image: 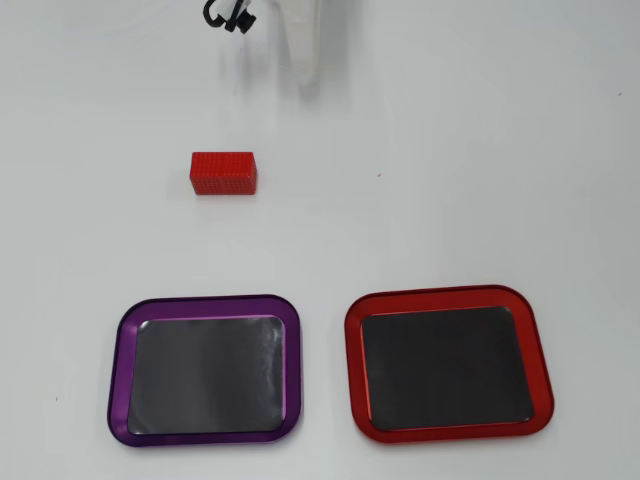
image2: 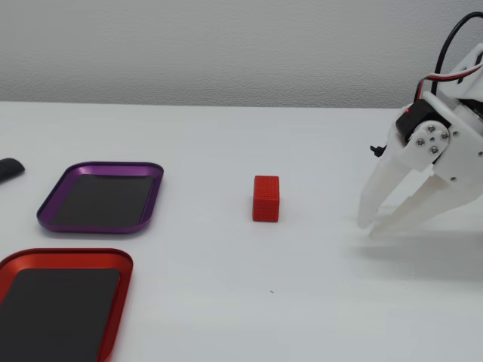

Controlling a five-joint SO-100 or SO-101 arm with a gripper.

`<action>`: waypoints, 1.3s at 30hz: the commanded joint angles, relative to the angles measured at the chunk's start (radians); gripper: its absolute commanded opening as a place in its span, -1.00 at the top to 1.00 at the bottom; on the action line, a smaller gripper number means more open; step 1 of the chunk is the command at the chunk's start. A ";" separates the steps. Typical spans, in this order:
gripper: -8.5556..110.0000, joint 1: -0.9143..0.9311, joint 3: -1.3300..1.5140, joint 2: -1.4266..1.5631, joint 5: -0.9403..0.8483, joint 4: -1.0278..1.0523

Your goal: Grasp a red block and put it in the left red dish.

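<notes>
I have the block (image2: 266,197) resting on the bench (image2: 226,302), untouched, well apart from both dishes and from the end effector (image2: 371,226). In the overhead view the block (image: 224,173) lies up and left of centre, with the purple dish (image: 128,330) nearer to it than the red dish (image: 446,298). My main concern is a wrong drop: the two dishes sit side by side and share one shape, so a short carry could end in the purple one. Note also that the red dish appears on the right in the overhead view and at lower left in the fixed view (image2: 113,302), so side words must be checked against rim colour. A second concern is the approach: the block is small, and if one finger lands on its top or its end face it may be pushed along the smooth bench instead of being enclosed. The end effector stands partly spread in the fixed view, fingertips down close to the bench, a narrow wedge of gap between them; it holds nothing and touches nothing I can confirm. Whether that gap clears the block's long side I cannot judge; I would widen it before descending.
</notes>
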 commanded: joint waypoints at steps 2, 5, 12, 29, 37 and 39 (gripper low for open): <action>0.86 -0.011 0.012 0.064 0.041 -0.054; 0.86 -0.014 0.012 0.064 0.037 -0.054; 0.86 -0.015 0.012 0.064 0.041 -0.046; 0.85 -0.017 -0.388 -0.213 -0.008 -0.052; 0.61 -0.005 -0.614 -0.729 -0.100 -0.052; 0.53 -0.002 -0.689 -0.842 -0.118 -0.049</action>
